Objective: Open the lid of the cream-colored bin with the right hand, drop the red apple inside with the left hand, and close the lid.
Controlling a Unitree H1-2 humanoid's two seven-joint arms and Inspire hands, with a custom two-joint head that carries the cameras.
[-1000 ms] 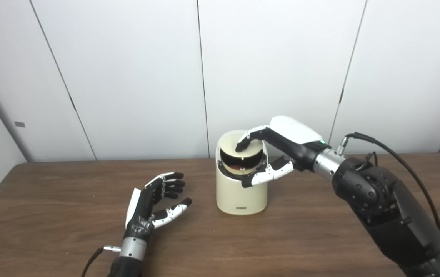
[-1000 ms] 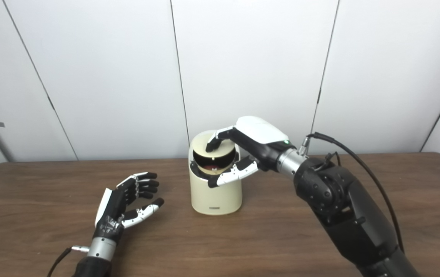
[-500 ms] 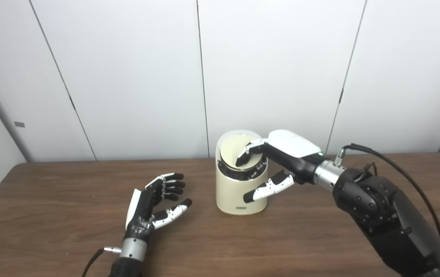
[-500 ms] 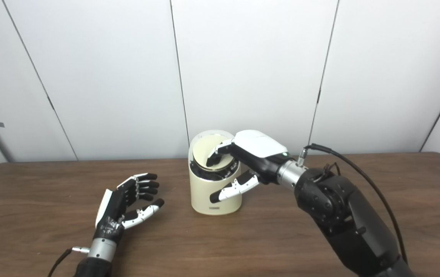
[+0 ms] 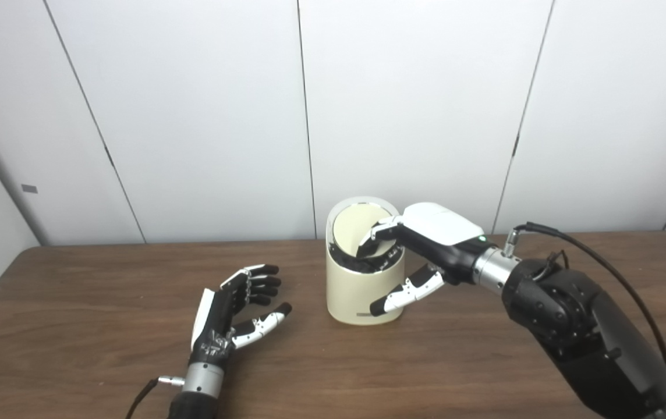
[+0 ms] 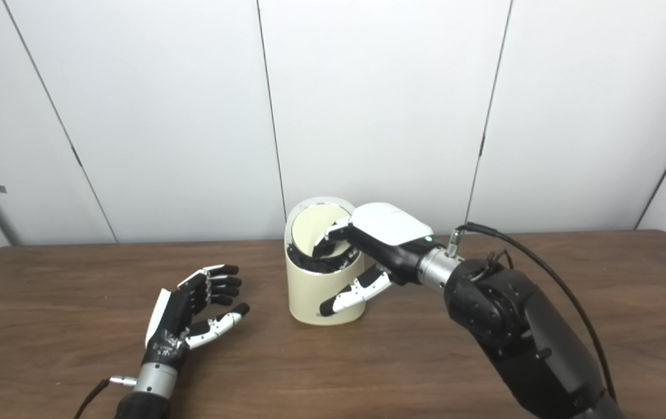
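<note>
Nothing lies between my left hand (image 5: pixel 233 317) and the bin (image 5: pixel 362 262); bare table (image 5: pixel 77 302) separates them, and the bin stands well beyond my left fingertips (image 5: pixel 269 269), up and to their right. My right arm (image 5: pixel 577 326) crosses the table from the right; its cable (image 5: pixel 601 244) arcs above it. My left hand is held above the table, palm facing inward, fingers apart and lightly curled, holding nothing. My right hand (image 5: pixel 420 250) is spread, not gripping: its fingers (image 5: pixel 376 235) press the lid (image 5: pixel 351 227) from above, the thumb (image 5: pixel 406 289) hangs in front of the bin wall. The bin is a cream-colored upright cylinder with a slanted top; the round lid is shut, with a glossy black rim below it. No apple is visible. The table is dark brown wood grain. White wall panels (image 5: pixel 193 116) with dark seams stand behind.
</note>
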